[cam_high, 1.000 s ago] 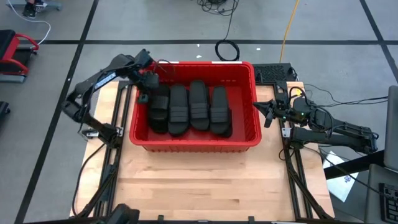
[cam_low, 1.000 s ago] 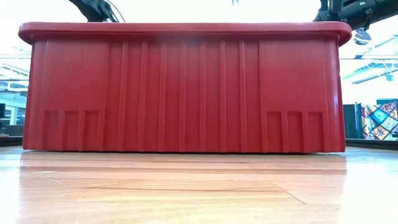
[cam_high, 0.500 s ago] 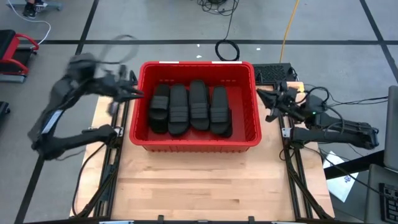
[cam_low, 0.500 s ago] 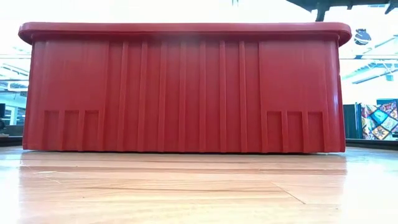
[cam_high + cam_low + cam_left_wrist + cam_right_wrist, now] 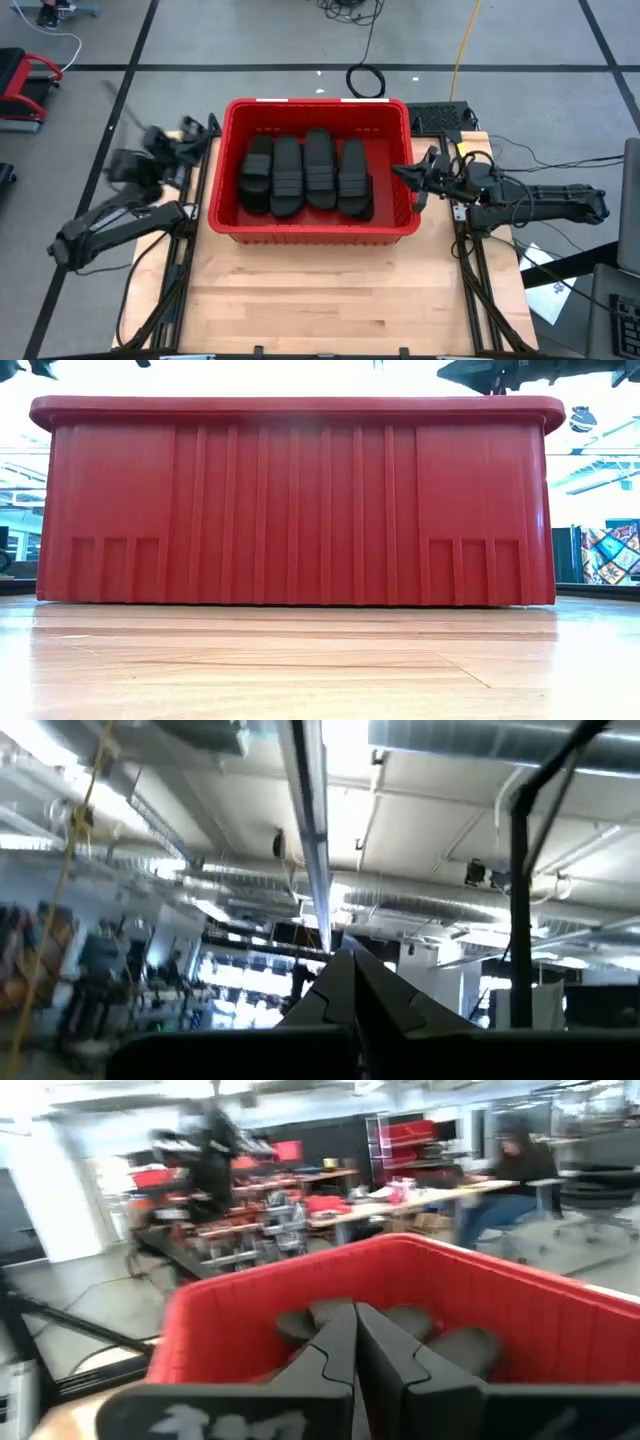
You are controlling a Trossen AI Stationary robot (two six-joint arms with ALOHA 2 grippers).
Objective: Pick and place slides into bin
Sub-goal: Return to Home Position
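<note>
High view: a large rectangular red plastic bin (image 5: pixel 315 236) stands on the light wooden table (image 5: pixel 320 295), with my two dark arms on either side of it.
Slides: black rubber slide sandals with ribbed straps (image 5: pixel 305 175) lie inside the bin. Four show side by side, each running front to back. I cannot tell whether more lie beneath them.
Left side: my left gripper (image 5: pixel 188 140) hangs beside the bin's left wall, apart from it and over the table's left part. It is blurred from above.
Left wrist view: my left gripper (image 5: pixel 350 982) has its two fingers pressed together with nothing between them, and it points up at the room's ceiling (image 5: pixel 420 820).
Right side: my right gripper (image 5: pixel 400 171) sits at the bin's right rim, pointing in toward the slide sandals.
Right wrist view: my right gripper (image 5: pixel 355 1342) has its fingers closed tight on nothing. Beyond them are the bin's red wall (image 5: pixel 250 1295) and the rounded ends of the slide sandals (image 5: pixel 460 1345) inside.
Low view: the bin's ribbed front wall (image 5: pixel 300 510) fills the picture and hides its contents.
</note>
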